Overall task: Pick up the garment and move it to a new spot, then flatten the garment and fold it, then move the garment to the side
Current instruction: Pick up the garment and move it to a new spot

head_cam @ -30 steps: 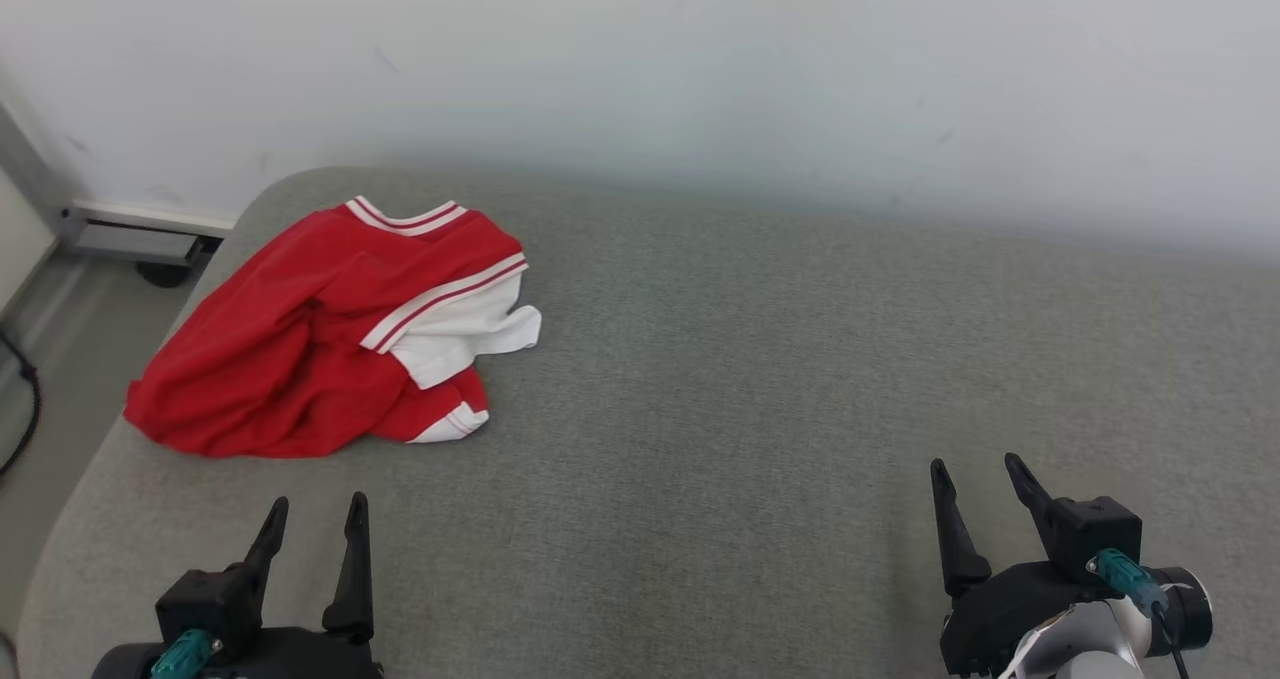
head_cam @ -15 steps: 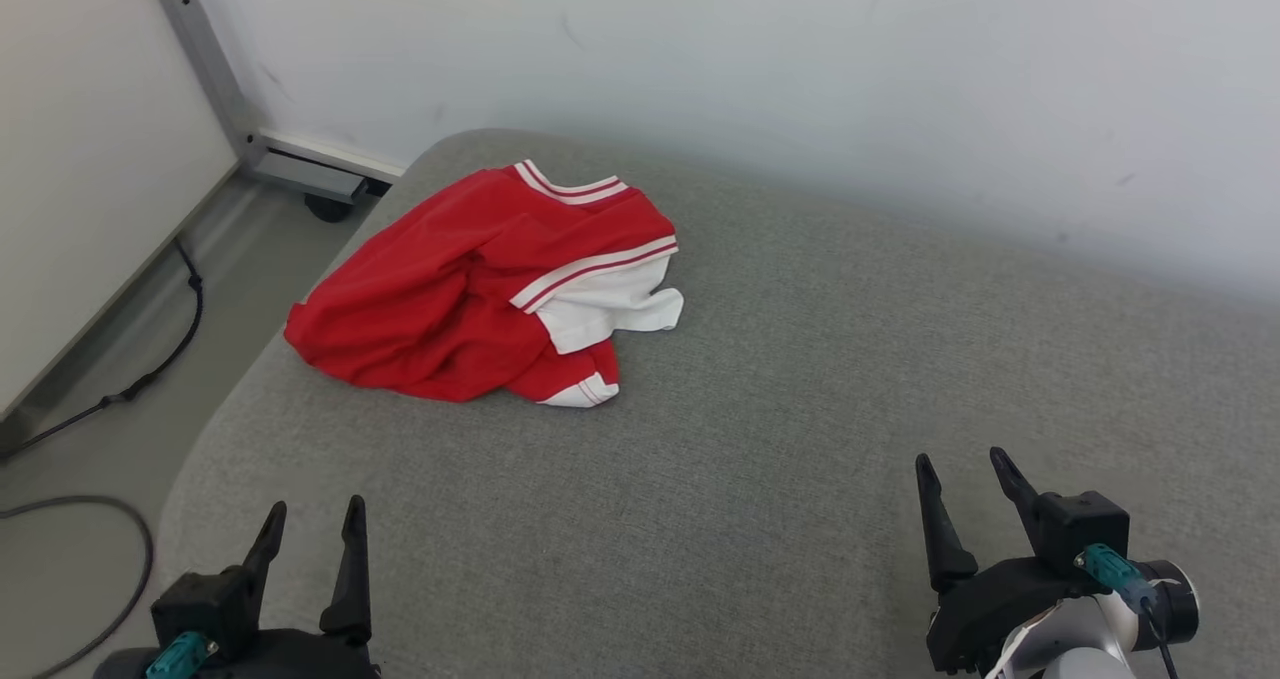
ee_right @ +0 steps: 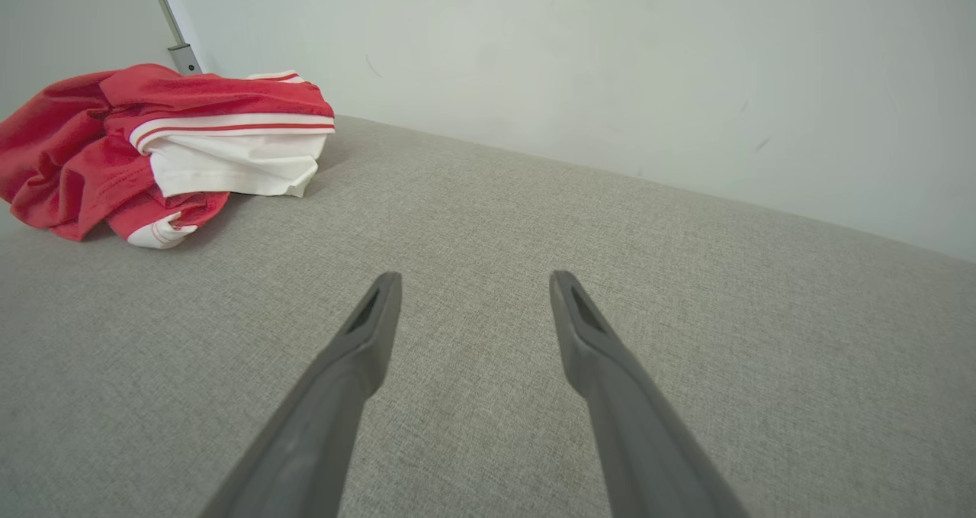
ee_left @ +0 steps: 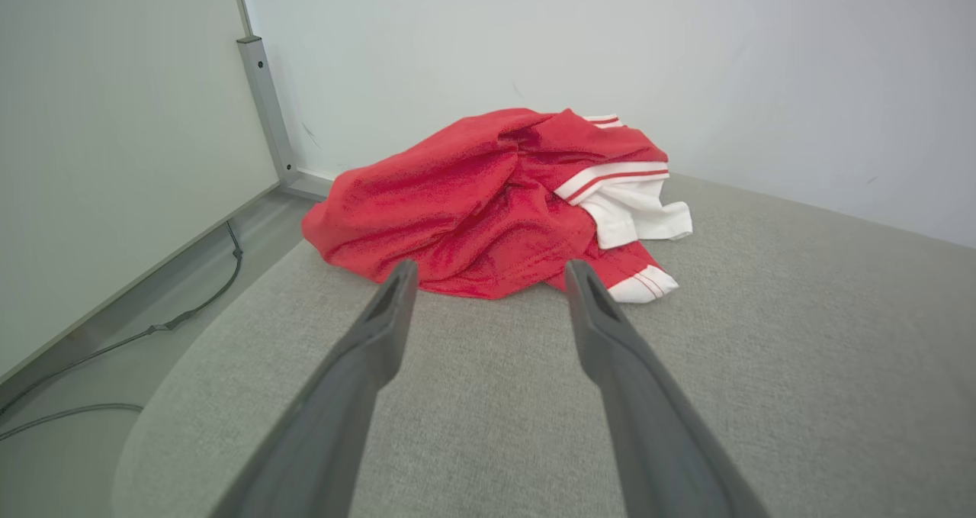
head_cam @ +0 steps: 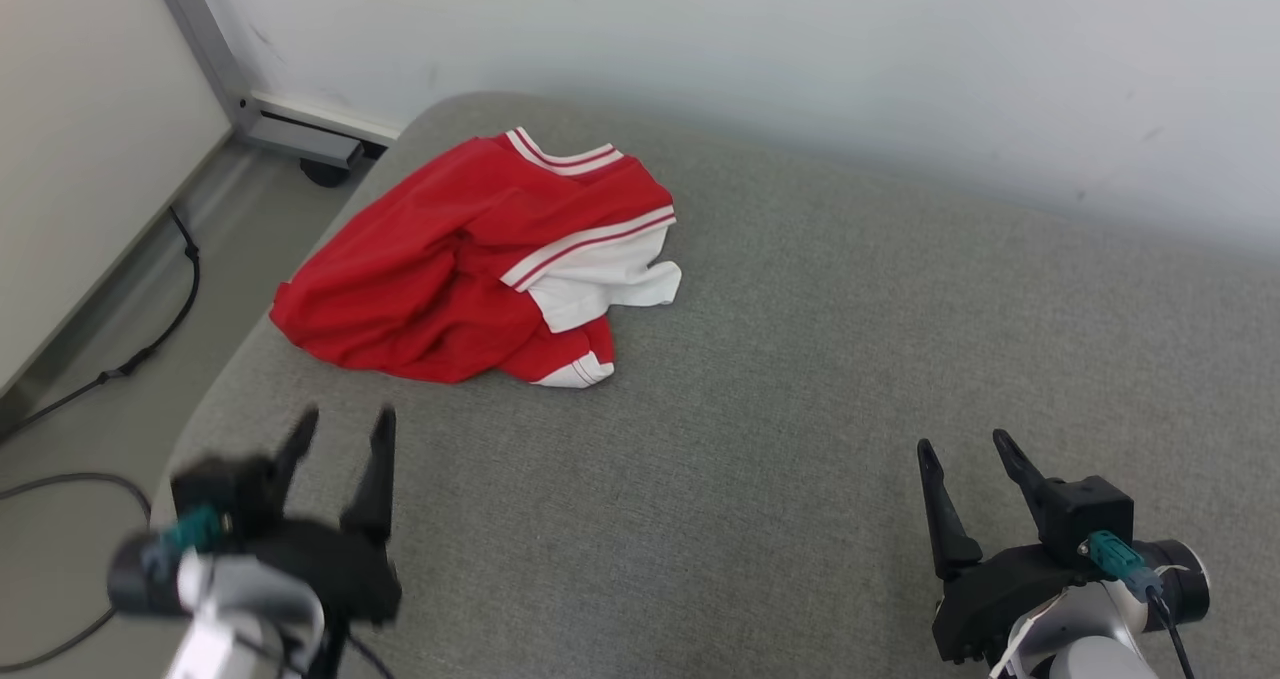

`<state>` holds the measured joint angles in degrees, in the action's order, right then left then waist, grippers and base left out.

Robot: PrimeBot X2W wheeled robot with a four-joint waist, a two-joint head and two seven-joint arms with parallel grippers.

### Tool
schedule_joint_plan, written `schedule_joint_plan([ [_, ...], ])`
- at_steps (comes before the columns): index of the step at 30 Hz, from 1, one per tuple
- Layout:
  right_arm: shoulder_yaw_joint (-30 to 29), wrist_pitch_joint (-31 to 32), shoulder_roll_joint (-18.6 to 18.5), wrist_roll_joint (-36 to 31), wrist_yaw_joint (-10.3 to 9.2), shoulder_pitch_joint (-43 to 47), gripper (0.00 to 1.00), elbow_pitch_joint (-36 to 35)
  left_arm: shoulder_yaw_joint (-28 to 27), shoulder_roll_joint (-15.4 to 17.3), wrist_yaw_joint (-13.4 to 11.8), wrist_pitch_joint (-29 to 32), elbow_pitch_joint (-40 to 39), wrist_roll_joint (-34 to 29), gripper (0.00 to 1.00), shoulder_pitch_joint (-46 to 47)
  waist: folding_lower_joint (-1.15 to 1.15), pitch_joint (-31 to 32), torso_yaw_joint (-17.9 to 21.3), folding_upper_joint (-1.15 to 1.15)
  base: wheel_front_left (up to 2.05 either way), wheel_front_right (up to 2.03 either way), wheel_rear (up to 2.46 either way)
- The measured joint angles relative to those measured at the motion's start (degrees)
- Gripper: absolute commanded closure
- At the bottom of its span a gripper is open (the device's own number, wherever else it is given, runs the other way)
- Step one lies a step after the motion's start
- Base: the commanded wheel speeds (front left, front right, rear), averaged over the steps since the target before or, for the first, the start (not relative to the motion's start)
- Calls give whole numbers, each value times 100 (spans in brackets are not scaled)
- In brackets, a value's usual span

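In the head view, the red garment (head_cam: pixel 450 259) with white striped trim lies crumpled at about 10 o'clock on the grey padded surface (head_cam: pixel 800 359), close to that surface's rounded far-left corner and touching neither arm. The left gripper (head_cam: pixel 347 417) sits at 7 o'clock, blurred, its two dark fingers spread apart with nothing between them; the garment is near it, toward its 12 to 1 o'clock. The right gripper (head_cam: pixel 961 441) sits at 5 o'clock, jaws likewise wide and empty, well apart from the garment, which lies toward its 10 o'clock. A pale wall (head_cam: pixel 750 49) runs along the top, a metal post (head_cam: pixel 195 29) slants down at 11 o'clock, and a dark cable (head_cam: pixel 150 344) trails over the floor (head_cam: pixel 70 429) at 9 o'clock. In the left wrist view, the gripper's fingers (ee_left: pixel 381 327) rise from 6 o'clock, parted and holding nothing, their tips just short of the garment's near hem; the heap fills the middle toward 12 o'clock, with a white sleeve (ee_left: pixel 637 213) on its 3 o'clock side and the post standing at 10 o'clock. In the right wrist view, the fingers stand apart over bare grey fabric, empty, and the garment lies at 10 o'clock against the frame's edge, its white sleeve facing the gripper, with the wall behind it.
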<state>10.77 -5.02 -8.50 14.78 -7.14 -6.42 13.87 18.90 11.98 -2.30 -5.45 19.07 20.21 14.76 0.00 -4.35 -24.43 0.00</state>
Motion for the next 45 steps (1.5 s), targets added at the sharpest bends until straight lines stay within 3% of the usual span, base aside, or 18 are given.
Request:
schedule_joint_plan([
  [6, 125, 156, -60, -182, 0, -7, 0, -347, -112, 183, 82, 525, 426, -9, 0, 1076, 0, -258, 138, 0, 0, 0, 0],
  [17, 185, 409, -244, -323, 0, -16, 0, -1025, -269, 731, 130, 1260, 1000, -124, 0, 1922, 0, -810, 800, 0, 0, 0, 0],
  [25, 59, 548, -301, -320, 0, -174, 0, -1248, -371, 951, 21, 1660, 1415, -160, 0, 2262, 0, -1288, 1343, 0, 0, 0, 0],
  [33, -47, 573, -331, -313, 0, -264, 0, -1304, -367, 1026, -258, 1795, 1785, -520, 0, 2789, 1, -1705, 1698, 1, 0, 0, 0],
  [34, -46, 604, -326, -312, 0, -264, 0, -1305, -372, 1055, -282, 1837, 1887, -563, 6, 2815, 1, -1764, 1748, 0, 0, 0, 0],
  [36, -51, 610, -326, -312, 0, -265, 0, -1305, -371, 1054, -326, 1860, 1964, -577, 93, 2815, 1, -1802, 1783, 1, 0, 0, 0],
  [37, -53, 611, -326, -312, 0, -265, 0, -1305, -368, 1048, -325, 1860, 1996, -586, 100, 2820, 0, -1813, 1794, 1, 0, 0, 0],
  [45, -56, 611, -269, -240, 0, -268, 0, -1183, -331, 848, -380, 1741, 2116, -742, 100, 3036, 0, -1703, 1768, 0, 0, 0, 0],
])
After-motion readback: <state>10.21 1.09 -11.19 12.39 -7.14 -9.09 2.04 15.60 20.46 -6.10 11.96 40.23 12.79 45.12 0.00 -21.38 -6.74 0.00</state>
